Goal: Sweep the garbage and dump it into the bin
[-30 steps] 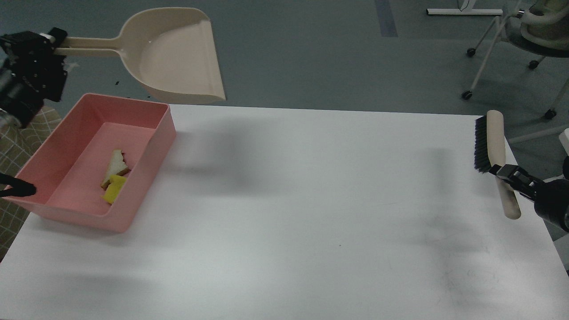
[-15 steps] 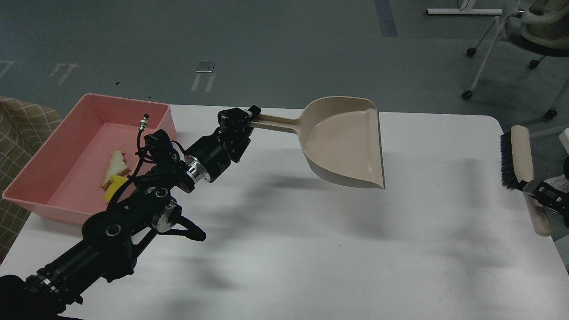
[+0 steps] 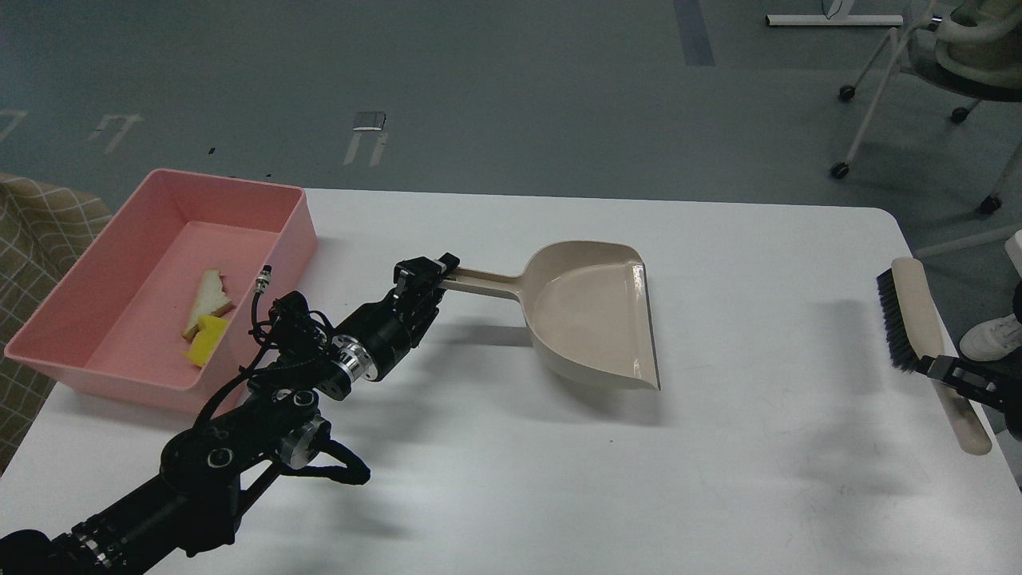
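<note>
Pink bin point(image 3: 96, 299), desk point(image 3: 511, 479) left corner: holds our bread slice point(image 3: 209, 297) and yellow sponge chunk point(image 3: 204, 339), touching. Left tool point(image 3: 435, 275): clamped on beige dustpan point(image 3: 595, 315) handle, pan at desk centre. Right tool point(image 3: 942, 369): clamped on brush point(image 3: 910, 315) handle, at the desk's right edge.
</note>
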